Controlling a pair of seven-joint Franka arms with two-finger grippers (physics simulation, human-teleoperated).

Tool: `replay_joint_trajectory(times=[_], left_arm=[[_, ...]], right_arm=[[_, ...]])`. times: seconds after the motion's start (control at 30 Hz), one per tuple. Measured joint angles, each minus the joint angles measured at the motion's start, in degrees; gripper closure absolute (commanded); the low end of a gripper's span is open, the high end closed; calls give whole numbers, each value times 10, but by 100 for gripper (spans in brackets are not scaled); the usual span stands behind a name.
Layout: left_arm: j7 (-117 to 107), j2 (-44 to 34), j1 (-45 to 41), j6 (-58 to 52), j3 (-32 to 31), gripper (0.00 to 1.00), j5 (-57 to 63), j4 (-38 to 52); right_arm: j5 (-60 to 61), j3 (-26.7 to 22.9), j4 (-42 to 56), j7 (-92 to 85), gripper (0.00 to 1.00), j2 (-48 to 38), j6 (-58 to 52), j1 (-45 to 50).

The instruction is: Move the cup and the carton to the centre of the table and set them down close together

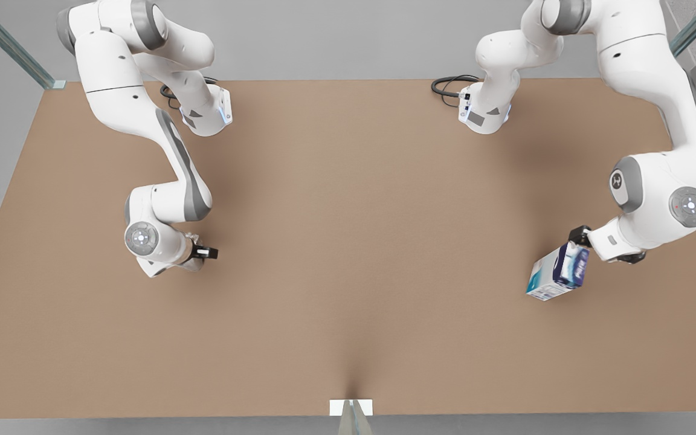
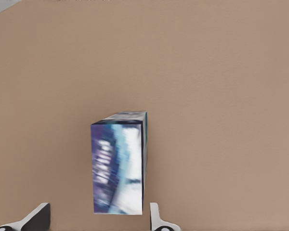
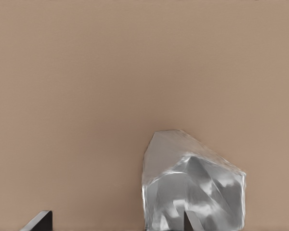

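The dark blue, white and teal carton (image 1: 557, 272) lies tilted on the tan table (image 1: 348, 254) at the front view's right. My left gripper (image 1: 579, 235) is at its upper end. In the left wrist view the carton (image 2: 119, 163) stands between the open fingers of the gripper (image 2: 96, 221), close to one fingertip (image 2: 156, 219) and apart from the other. My right gripper (image 1: 208, 252) is low over the table at the front view's left. In the right wrist view the faceted silver cup (image 3: 192, 185) sits at one open fingertip (image 3: 190, 222) of the gripper (image 3: 114, 222), off to one side of the gap.
Both arm bases stand at the table's far edge with black cables (image 1: 451, 84) beside them. A small white bracket (image 1: 351, 407) sits at the near edge. The table's middle is bare tan surface.
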Motion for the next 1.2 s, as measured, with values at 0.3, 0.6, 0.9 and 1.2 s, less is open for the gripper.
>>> replay_joint_trajectory(times=[0.3, 0.6, 0.9, 1.2], left_arm=[[-81, 17, -10, 25, 0, 0, -6, -25], [-94, 24, -12, 60, 0, 1, -6, -67], [-120, 26, -15, 74, 0, 1, 3, -91], [-105, 45, -26, 114, 0, 38, 6, -86]], right_arm=[[1, -1, 2, -12, 0, 21, 12, -3], [-1, -1, 0, -14, 18, 47, 23, -13], [-2, -2, 0, -14, 79, 59, 20, -16], [-4, -1, 6, -24, 79, 58, 18, -23]])
